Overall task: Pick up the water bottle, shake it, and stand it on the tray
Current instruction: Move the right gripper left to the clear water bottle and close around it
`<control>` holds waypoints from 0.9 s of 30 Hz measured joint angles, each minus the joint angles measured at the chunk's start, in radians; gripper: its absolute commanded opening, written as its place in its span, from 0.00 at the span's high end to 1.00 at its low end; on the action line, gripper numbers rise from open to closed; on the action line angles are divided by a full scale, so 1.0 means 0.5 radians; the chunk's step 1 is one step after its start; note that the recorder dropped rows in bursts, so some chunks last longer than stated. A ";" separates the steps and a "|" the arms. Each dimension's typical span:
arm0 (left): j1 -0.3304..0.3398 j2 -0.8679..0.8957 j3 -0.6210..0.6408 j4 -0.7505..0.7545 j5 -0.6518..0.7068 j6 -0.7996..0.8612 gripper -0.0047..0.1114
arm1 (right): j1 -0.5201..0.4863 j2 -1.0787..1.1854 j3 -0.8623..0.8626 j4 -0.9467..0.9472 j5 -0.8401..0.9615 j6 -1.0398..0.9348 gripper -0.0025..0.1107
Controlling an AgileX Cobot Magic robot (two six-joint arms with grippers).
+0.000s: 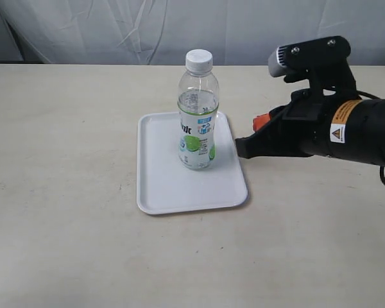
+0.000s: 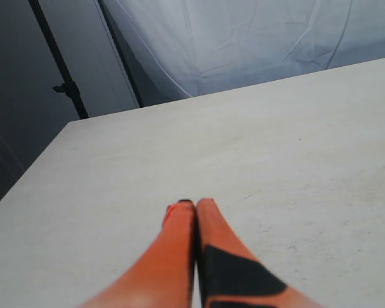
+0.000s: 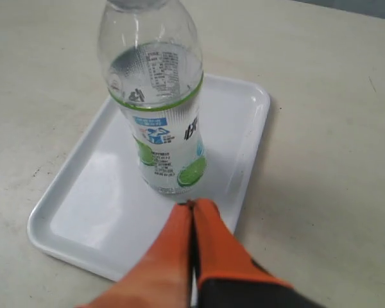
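Note:
The water bottle (image 1: 197,115) stands upright on the white tray (image 1: 160,183), white cap on top, partly filled. In the right wrist view the water bottle (image 3: 160,96) rises from the tray (image 3: 83,205) just beyond my right gripper (image 3: 192,204), whose orange fingers are pressed together with nothing between them. From the exterior camera, the right gripper (image 1: 239,147) sits just off the tray's right rim, apart from the bottle. My left gripper (image 2: 194,203) is shut and empty above bare table, and it does not show in the exterior view.
The beige table (image 1: 64,160) stretches on all sides of the tray. A white cloth backdrop (image 1: 115,29) hangs behind its far edge. A dark stand pole (image 2: 58,64) rises past the table corner in the left wrist view.

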 measured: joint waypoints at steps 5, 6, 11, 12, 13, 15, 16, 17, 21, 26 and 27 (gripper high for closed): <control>0.000 0.000 0.000 0.000 0.000 0.000 0.96 | 0.010 0.121 0.002 0.025 -0.058 0.000 0.98; 0.000 0.000 0.000 0.000 0.000 0.000 0.96 | 0.010 0.172 0.005 0.025 -0.095 0.000 0.98; 0.000 0.000 0.000 0.000 0.000 0.000 0.96 | 0.010 0.394 0.005 -0.002 -0.183 0.000 0.48; 0.000 0.000 0.000 0.000 0.000 0.000 0.96 | 0.010 0.422 0.005 -0.002 -0.197 0.000 0.28; 0.000 0.000 0.000 0.000 0.000 0.000 0.96 | 0.010 0.452 0.005 -0.002 -0.214 0.000 0.19; 0.000 0.000 0.000 0.000 0.000 0.000 0.96 | 0.010 0.471 0.005 0.005 -0.254 0.003 0.06; 0.000 0.000 0.000 0.000 0.000 0.000 0.96 | 0.010 0.475 0.005 0.005 -0.273 0.003 0.06; 0.000 0.000 0.000 0.000 0.000 0.000 0.96 | 0.010 0.475 0.005 0.005 -0.315 0.003 0.06; 0.000 0.000 0.000 0.000 0.000 0.000 0.96 | 0.010 0.475 0.005 0.014 -0.479 0.003 0.06; 0.000 0.000 0.000 0.000 0.000 0.000 0.96 | 0.010 0.475 0.005 0.017 -0.702 0.003 0.06; 0.000 0.000 0.000 0.000 0.000 0.000 0.96 | 0.010 0.475 0.005 0.017 -0.739 0.003 0.06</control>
